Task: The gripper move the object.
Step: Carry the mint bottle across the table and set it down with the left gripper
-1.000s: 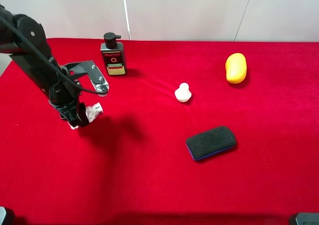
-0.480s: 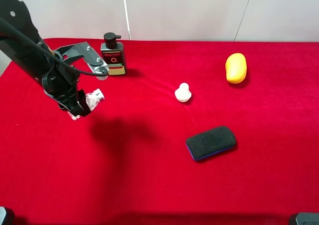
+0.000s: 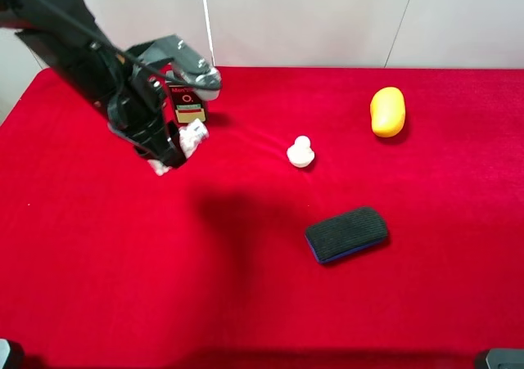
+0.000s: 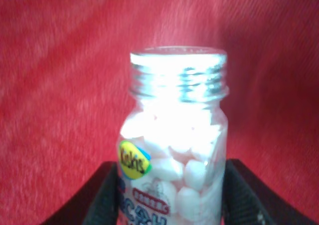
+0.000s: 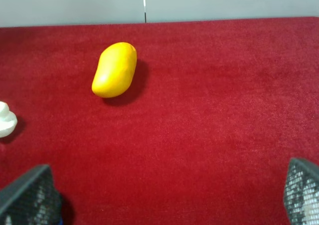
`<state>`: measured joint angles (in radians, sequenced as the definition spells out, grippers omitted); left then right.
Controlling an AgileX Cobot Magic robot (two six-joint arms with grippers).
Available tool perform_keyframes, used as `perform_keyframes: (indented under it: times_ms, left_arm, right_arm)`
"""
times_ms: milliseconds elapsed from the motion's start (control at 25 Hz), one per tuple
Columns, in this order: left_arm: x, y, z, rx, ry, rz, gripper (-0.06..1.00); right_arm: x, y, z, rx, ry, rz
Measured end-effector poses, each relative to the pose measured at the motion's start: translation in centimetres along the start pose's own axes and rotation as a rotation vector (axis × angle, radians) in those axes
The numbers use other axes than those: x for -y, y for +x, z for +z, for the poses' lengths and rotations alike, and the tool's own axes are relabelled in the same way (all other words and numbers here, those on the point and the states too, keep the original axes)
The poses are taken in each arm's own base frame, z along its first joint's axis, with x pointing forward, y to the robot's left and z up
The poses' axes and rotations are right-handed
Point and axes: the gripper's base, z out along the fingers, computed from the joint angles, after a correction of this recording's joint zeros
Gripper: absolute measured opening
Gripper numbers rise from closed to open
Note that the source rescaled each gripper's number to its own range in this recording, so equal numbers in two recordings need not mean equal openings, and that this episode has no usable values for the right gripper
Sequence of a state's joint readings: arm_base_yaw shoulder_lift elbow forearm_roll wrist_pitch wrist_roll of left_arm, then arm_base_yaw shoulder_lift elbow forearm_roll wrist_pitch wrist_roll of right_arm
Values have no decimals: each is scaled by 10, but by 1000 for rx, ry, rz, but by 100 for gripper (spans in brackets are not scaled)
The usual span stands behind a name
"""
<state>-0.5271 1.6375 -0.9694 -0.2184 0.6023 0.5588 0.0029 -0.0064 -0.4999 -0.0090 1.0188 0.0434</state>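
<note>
My left gripper (image 3: 173, 153) is shut on the clear pill bottle (image 3: 193, 140) and holds it above the red cloth, just in front of the black pump bottle (image 3: 188, 105). In the left wrist view the bottle (image 4: 174, 140) fills the middle, with white pills, a silver threaded neck and a yellow, blue and red label, clamped between the two dark fingers (image 4: 104, 197). My right gripper (image 5: 164, 200) is open and empty; only its two mesh-textured fingertips (image 5: 27, 197) show, over bare cloth. It is out of the exterior high view.
A small white duck figure (image 3: 300, 151) stands mid-table and shows in the right wrist view (image 5: 6, 119). A yellow mango-shaped object (image 3: 387, 111) lies at the back right. A black eraser pad (image 3: 346, 233) lies in front of the duck. My left arm partly hides the pump bottle.
My left arm has risen and swung right and toward the back with the pill bottle, from the left side of the cloth to beside the pump bottle.
</note>
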Motion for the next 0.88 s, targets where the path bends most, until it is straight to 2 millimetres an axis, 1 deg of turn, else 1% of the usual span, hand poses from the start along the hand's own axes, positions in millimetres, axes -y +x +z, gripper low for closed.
perform_keyframes:
  times_ms: [160,200,440,480,760,880]
  left_arm:
    - [3,-20,-5,17,-44,6,0]
    - [3,-25,-3,9,-51,10,0]
    - [2,-61,16,-17,-55,15,0]
    - [2,-61,16,-17,-55,15,0]
    - [-9,-97,40,-20,-50,18,0]
    - [-10,-112,55,-24,-44,29,0]
  right_arm:
    - [0,0,0,0,0,0]
    - [0,0,0,0,0,0]
    - [0,0,0,0,0,0]
    - [0,0,0,0,0,0]
    - [0,0,0,0,0,0]
    - [0,0,0,0,0,0]
